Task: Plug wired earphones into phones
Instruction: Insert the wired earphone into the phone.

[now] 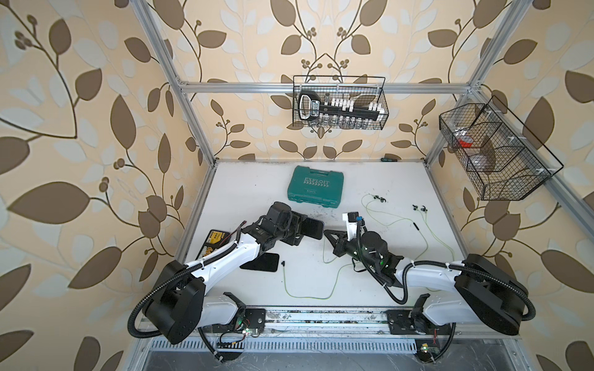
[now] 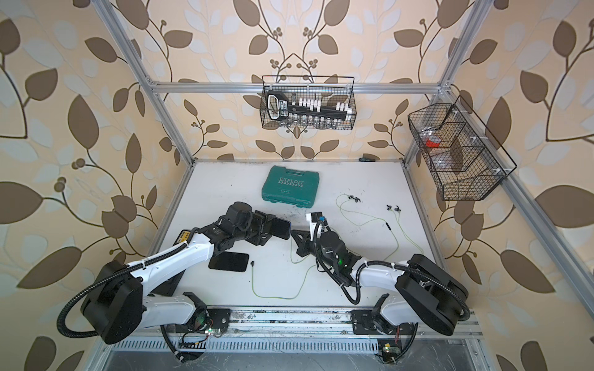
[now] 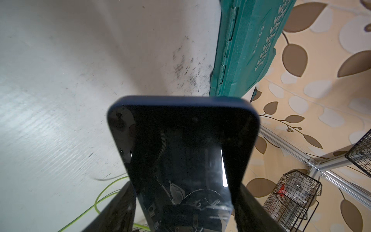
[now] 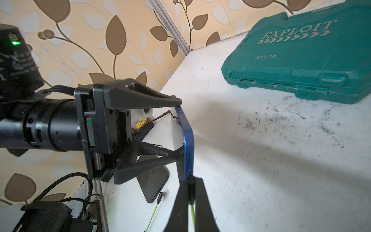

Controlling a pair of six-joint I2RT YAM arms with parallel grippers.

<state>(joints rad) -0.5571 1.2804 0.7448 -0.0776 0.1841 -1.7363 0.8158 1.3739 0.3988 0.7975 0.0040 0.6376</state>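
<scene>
Judging from the right wrist view, the risk lies mostly in the alignment. A phone (image 4: 188, 152) is held off the tabletop (image 1: 369, 180) by the left tool (image 4: 180, 128). Its jaws are closed on the two long sides, so that the blue bottom edge is turned toward the right arm. The right tool (image 1: 328, 233) is closed on a plug (image 4: 191, 180), with the cable (image 4: 192, 213) running back between its fingers. The plug touches the phone's edge near one end of it; whether it is already in the port cannot be told.

If the plug is pushed while it stands a little off the port or tilted, it may be bent. It may also slide along the smooth edge and slip past the corner. The phone is clamped only at its sides, so it may be turned or pushed back in the jaws by a hard push, and could be dropped. The plug is short and is pinched at the fingertips, so it may rotate in the grip. The cable could also be pulled tight or caught under the right arm, and the plug dragged out.

The second phone (image 1: 263, 262) lies flat on the tabletop beside the left arm, with the other plug (image 1: 282, 263) just beside it, not yet connected.
</scene>
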